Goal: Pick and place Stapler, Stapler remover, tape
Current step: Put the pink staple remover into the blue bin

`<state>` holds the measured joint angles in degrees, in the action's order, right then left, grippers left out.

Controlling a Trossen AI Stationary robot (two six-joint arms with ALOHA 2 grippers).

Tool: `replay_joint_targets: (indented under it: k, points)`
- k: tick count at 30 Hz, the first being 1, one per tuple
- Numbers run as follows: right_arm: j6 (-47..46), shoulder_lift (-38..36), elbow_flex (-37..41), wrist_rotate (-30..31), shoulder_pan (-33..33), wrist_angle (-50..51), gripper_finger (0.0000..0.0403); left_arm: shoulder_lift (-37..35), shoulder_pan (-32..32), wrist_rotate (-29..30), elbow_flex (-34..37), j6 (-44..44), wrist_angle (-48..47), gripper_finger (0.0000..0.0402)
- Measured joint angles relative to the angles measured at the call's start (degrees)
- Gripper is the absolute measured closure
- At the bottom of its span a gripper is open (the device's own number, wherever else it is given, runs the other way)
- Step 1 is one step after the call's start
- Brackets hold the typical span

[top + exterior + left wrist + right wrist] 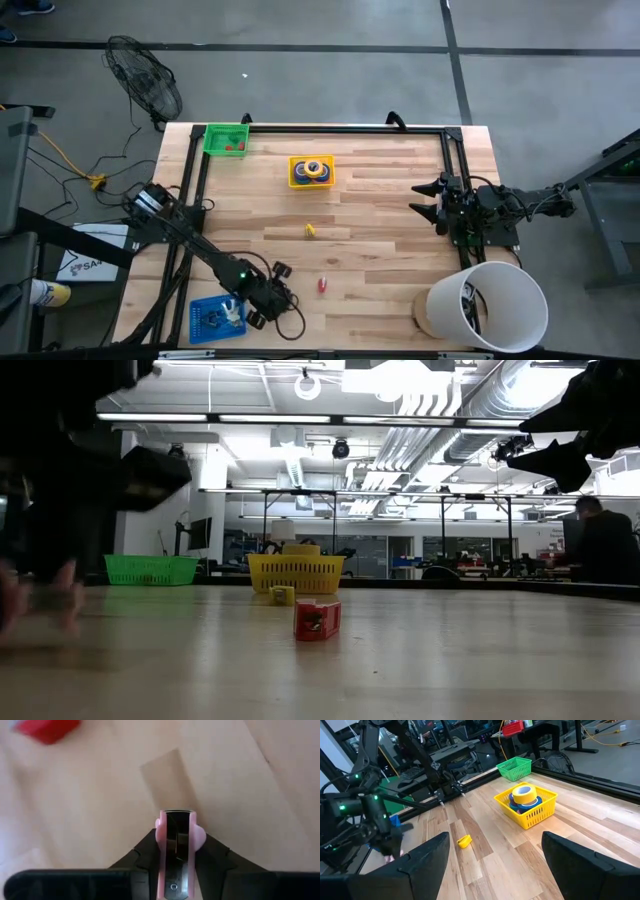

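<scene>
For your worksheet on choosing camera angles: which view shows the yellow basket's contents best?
The right wrist view: it looks into the yellow basket at stacked tape rolls. The high view shows them tiny; the low view shows only its wall and the top of a roll; the left wrist view misses it.

dark jointed arms, green indicator lights, black cables

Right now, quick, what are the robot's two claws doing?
Left gripper: closed on a pink stapler remover, near the blue tray.
Right gripper: open, holding nothing, waiting at the table's right side.
</scene>
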<state>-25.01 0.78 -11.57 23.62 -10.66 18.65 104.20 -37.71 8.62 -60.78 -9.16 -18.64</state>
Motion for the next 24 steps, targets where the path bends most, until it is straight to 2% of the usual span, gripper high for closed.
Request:
replay_joint_targets:
  k: [4, 9, 13, 19, 21, 24]
  points:
    - [0.01, 0.0, 0.0, 0.0, 0.0, 0.0, 0.0096, -5.44, -0.03, 1.8, -0.1, -2.03, -7.1, 0.0317]
    - [0.0, 0.02, 0.0, 0.0, -0.01, 0.0, 0.0096, -12.32, -0.11, -1.47, -0.14, -9.9, -16.19, 0.0317]
    - [-0.01, 0.02, 0.0, 0.0, 0.0, 0.0, 0.0096, -15.8, -0.14, -9.54, -0.21, -19.16, -23.24, 0.0317]
    - [0.0, 0.0, 0.0, -0.02, -0.02, -0.01, 0.0096, -16.21, -3.27, -23.63, -0.21, -31.62, -31.27, 0.0317]
    - [-0.01, 0.0, 0.0, -0.01, 0.0, 0.0, 0.0096, -16.07, -5.26, -26.13, -0.26, -35.23, -32.06, 0.0317]
    - [-0.01, 0.0, 0.0, 0.0, 0.0, 0.0, 0.0096, -16.02, -8.8, -26.12, -0.26, -41.48, -33.2, 0.0317]
